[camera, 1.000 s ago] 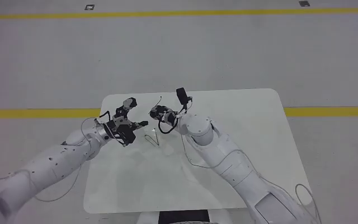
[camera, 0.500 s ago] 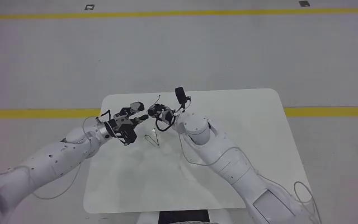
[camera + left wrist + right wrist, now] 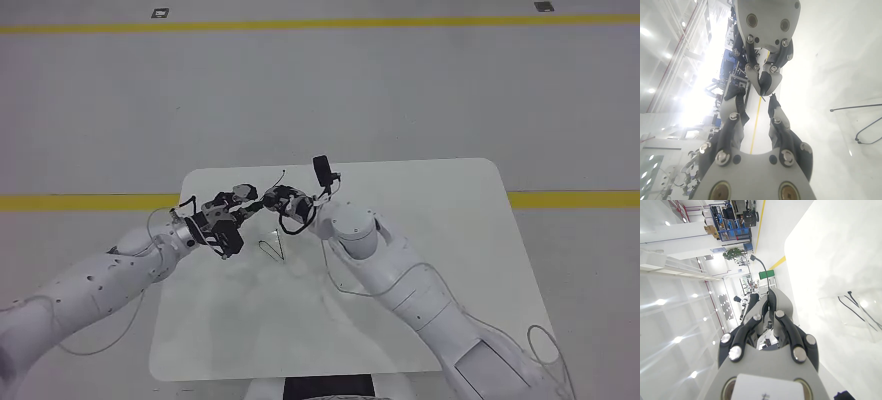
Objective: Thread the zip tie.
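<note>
Pinching zip tie (image 3: pixel 767 275): right gripper (image 3: pixel 770 294) (table-edge (image 3: pixel 400 165))

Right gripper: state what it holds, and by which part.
Right gripper holds a zip tie by its strap; the head end sticks out free beyond it.

Right pincer (image 3: pixel 769 294), with zip tie (image 3: pixel 766 272), meets left pincer (image 3: pixel 754 95) over table (image 3: pixel 430 260).

Top view overhead, wrist views close, sharing table (image 3: pixel 450 250)
</note>
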Action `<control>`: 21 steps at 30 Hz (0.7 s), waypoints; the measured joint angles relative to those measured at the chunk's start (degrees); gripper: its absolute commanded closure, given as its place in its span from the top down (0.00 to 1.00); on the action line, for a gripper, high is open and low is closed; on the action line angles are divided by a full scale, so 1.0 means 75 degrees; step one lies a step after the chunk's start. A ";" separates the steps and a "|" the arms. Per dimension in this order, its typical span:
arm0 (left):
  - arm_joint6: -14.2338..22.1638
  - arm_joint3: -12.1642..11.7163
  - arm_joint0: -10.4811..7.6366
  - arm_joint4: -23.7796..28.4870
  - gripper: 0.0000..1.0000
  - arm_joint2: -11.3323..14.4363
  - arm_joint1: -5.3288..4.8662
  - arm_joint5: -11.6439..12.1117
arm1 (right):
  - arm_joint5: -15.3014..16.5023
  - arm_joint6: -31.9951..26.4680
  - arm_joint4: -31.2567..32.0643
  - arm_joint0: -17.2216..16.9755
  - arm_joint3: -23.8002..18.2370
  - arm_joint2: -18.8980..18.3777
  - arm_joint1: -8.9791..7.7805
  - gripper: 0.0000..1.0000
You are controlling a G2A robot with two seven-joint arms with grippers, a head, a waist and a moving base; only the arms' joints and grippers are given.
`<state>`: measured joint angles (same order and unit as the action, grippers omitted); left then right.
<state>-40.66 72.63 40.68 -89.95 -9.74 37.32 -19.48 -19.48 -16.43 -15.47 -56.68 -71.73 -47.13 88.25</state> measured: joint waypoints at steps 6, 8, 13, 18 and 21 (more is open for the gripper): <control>-0.0019 -0.0014 0.0000 0.0000 0.22 0.0000 0.0012 0.0000 | 0.0000 -0.0006 -0.0013 -0.0023 -0.0082 0.0037 -0.0041 0.00; -0.0026 -0.0017 0.0007 0.0000 0.20 0.0000 0.0016 0.0000 | 0.0000 -0.0008 -0.0028 -0.0018 -0.0091 0.0052 -0.0049 0.00; -0.0041 -0.0037 0.0008 0.0000 0.20 0.0000 0.0027 0.0000 | 0.0000 -0.0006 -0.0070 0.0000 -0.0099 0.0093 -0.0069 0.00; -0.0062 -0.0049 0.0019 0.0000 0.17 0.0000 0.0035 0.0000 | 0.0000 -0.0001 -0.0127 0.0020 -0.0081 0.0137 -0.0080 0.00; -0.0080 -0.0058 0.0027 0.0000 0.15 0.0000 0.0038 0.0000 | 0.0000 0.0000 -0.0148 0.0039 -0.0073 0.0160 -0.0087 0.00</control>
<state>-41.27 72.20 40.88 -89.95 -9.74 37.60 -19.48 -19.48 -16.43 -16.57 -56.40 -72.28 -45.94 87.60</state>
